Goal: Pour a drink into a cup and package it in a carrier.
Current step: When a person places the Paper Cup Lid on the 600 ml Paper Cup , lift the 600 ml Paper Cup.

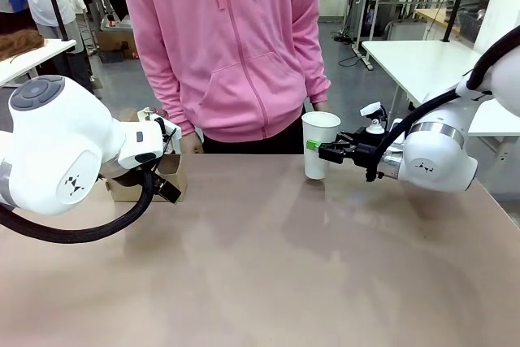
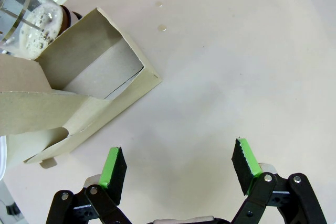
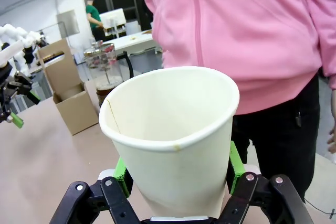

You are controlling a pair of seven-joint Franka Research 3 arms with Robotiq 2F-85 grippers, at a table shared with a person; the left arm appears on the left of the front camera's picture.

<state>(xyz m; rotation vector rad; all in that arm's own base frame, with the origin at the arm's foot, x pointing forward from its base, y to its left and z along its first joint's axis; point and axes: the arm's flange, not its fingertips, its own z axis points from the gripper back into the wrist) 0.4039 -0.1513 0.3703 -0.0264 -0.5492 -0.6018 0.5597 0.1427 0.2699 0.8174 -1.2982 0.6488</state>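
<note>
- Progress on the task is judged to be early: only the grasp of the cup looks finished.
- The cup (image 3: 173, 129) is clasped at its lower half between the green pads of the right tool (image 1: 318, 150). It is upright and without a lid, and as far as its inside can be seen, no liquid is in it.
- Whether the base of the cup rests on the counter (image 1: 268, 266) or is lifted a little from it cannot be told.
- The left tool (image 2: 179, 166) is spread wide and nothing is held between its pads; bare counter lies in front of it.
- The carrier (image 2: 79, 77) is found ahead of the left tool, off to the side of one pad, near but not touched. The compartment that can be seen holds nothing.
- The drink (image 3: 106, 88) is kept in the glass jug (image 3: 105, 66), which stands just behind the carrier as seen from the left tool, and well apart from the right tool.
- A person (image 1: 236, 46) in a pink hooded top is seen directly beyond the cup and the right tool.
- What is left, by judgement: the jug must be brought to the cup, the drink must be poured, and the filled cup must be set into a slot of the carrier.
</note>
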